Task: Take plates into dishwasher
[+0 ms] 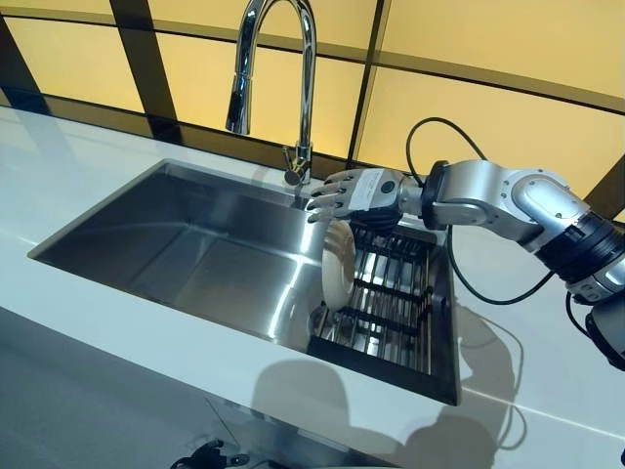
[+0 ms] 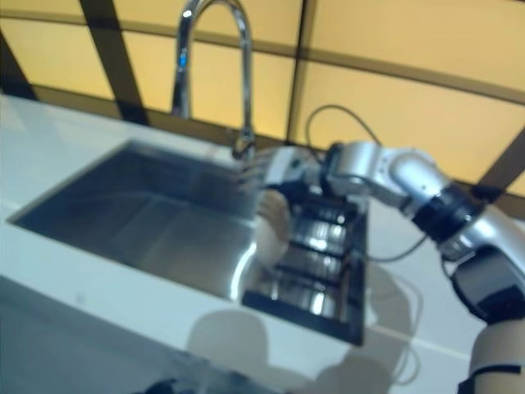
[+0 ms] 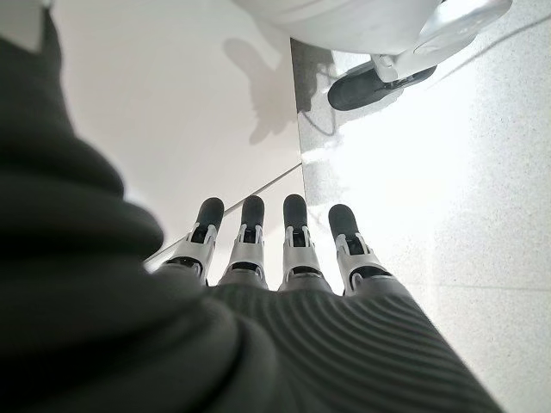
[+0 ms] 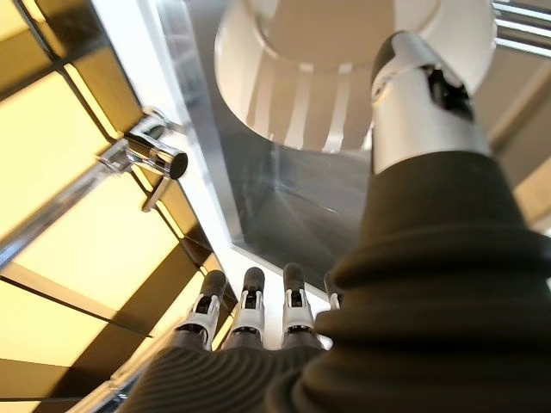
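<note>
A round cream ceramic plate (image 1: pixel 339 266) stands on edge in a black wire dish rack (image 1: pixel 391 308) at the right end of a stainless-steel sink (image 1: pixel 186 249) set into the white surface (image 1: pixel 117 337), with the robot's right hand (image 1: pixel 356 193) poised just above the plate's upper rim, its fingers straight and its thumb (image 4: pixel 419 95) extended beside the plate without closing on it. A tall chrome gooseneck faucet (image 1: pixel 278 68) rises at the sink's far edge, just beside that hand. The left hand (image 3: pixel 275 258), seen mostly in its own wrist view, hangs over the pale floor (image 3: pixel 482 198) with fingers straight and holding nothing.
</note>
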### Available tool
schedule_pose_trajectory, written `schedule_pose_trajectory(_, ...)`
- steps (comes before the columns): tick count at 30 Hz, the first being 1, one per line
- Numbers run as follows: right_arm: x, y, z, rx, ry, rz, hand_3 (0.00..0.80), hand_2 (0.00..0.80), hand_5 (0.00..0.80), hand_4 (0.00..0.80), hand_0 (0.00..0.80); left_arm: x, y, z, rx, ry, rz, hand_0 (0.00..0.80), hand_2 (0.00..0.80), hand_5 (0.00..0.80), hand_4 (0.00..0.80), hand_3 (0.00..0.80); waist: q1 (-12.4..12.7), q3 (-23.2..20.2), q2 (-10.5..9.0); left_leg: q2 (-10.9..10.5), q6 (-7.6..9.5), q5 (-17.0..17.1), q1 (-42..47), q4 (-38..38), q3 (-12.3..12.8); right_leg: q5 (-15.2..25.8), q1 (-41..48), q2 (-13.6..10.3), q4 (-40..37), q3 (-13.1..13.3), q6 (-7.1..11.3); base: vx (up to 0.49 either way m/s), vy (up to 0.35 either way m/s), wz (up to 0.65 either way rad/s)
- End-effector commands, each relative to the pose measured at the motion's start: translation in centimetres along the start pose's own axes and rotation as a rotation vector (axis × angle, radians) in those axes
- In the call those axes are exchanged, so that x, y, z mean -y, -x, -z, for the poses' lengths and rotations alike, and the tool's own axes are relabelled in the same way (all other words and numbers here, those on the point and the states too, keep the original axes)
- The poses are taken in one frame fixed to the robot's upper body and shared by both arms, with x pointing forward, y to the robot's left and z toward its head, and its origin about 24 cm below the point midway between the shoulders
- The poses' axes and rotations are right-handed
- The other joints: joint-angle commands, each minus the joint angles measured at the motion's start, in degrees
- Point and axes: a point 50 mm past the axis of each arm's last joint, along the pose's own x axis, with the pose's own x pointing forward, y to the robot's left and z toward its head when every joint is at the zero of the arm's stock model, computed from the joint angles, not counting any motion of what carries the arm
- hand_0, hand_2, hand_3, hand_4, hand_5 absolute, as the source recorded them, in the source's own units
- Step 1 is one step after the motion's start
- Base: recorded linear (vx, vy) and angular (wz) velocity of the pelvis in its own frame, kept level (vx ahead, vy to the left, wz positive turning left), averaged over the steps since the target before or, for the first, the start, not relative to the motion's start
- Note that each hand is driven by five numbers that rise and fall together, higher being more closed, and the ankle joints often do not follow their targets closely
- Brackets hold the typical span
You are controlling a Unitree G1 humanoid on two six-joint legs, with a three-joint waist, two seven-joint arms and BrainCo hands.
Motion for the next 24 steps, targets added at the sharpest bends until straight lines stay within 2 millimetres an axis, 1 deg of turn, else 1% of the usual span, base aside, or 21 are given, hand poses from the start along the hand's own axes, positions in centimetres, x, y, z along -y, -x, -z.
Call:
schedule_pose_trajectory(1, 1.3, 0.3, 1.3, -0.045, -0.028, 0.009, 0.000, 0.000, 0.000, 0.000, 0.000, -0.8, -0.3, -0.5, -0.018, -0.084, -0.010, 0.000, 0.000, 0.000, 0.000, 0.000, 2.3, -0.5, -3.90, -0.9, -0.57, 0.5, -1.4, -0.1, -0.5, -1.7, 3.8, -4.4, 0.2, -2.9, 4.41, 0.030, 0.028, 0.07)
schedule_pose_trajectory(8, 1.1, -0.5, 0.7, -0.024, -0.045, -0.018, 0.000, 0.000, 0.000, 0.000, 0.000, -0.8, -0.4, -0.7, -0.019, -0.090, -0.009, 0.000, 0.000, 0.000, 0.000, 0.000, 2.7, -0.3, -3.99, -1.1, -0.27, 0.4, -1.3, -0.3, -0.7, -1.6, 4.0, -4.6, 0.2, -2.9, 4.54, 0.003, 0.003, 0.01)
schedule_pose_trajectory(14, 0.7, -0.8, 0.3, -0.007, -0.064, -0.067, 0.000, 0.000, 0.000, 0.000, 0.000, -1.0, -0.4, -0.9, -0.018, -0.085, -0.015, 0.000, 0.000, 0.000, 0.000, 0.000, 2.8, -0.1, -4.10, -1.1, -0.19, 0.5, -1.4, -0.4, -0.6, -1.5, 3.9, -4.7, 0.2, -2.8, 4.68, 0.000, 0.000, 0.00)
schedule_pose_trajectory(18, 0.3, -0.7, 0.5, -0.007, -0.085, -0.099, 0.000, 0.000, 0.000, 0.000, 0.000, -1.1, -0.4, -0.9, -0.016, -0.079, -0.021, 0.000, 0.000, 0.000, 0.000, 0.000, 2.8, 0.0, -4.18, -1.0, -0.17, 0.5, -1.3, -0.4, -0.6, -1.5, 4.0, -4.6, 0.2, -2.7, 4.68, 0.000, 0.000, 0.00)
schedule_pose_trajectory(20, -0.6, -0.5, 0.7, -0.019, -0.091, -0.125, 0.000, 0.000, 0.000, 0.000, 0.000, -1.3, -0.4, -0.9, -0.019, -0.079, -0.025, 0.000, 0.000, 0.000, 0.000, 0.000, 2.7, 0.0, -4.25, -1.1, -0.16, 0.6, -1.3, -0.5, -0.7, -1.5, 4.1, -4.6, 0.2, -2.7, 4.70, 0.000, 0.000, 0.00)
schedule_pose_trajectory(24, -1.3, -0.2, 1.0, -0.030, -0.101, -0.150, 0.000, 0.000, 0.000, 0.000, 0.000, -1.5, -0.3, -0.7, -0.021, -0.071, -0.030, 0.000, 0.000, 0.000, 0.000, 0.000, 2.5, 0.1, -4.22, -1.1, -0.17, 0.6, -1.3, -0.5, -0.6, -1.5, 4.1, -4.6, 0.3, -2.6, 4.71, 0.000, 0.000, 0.00)
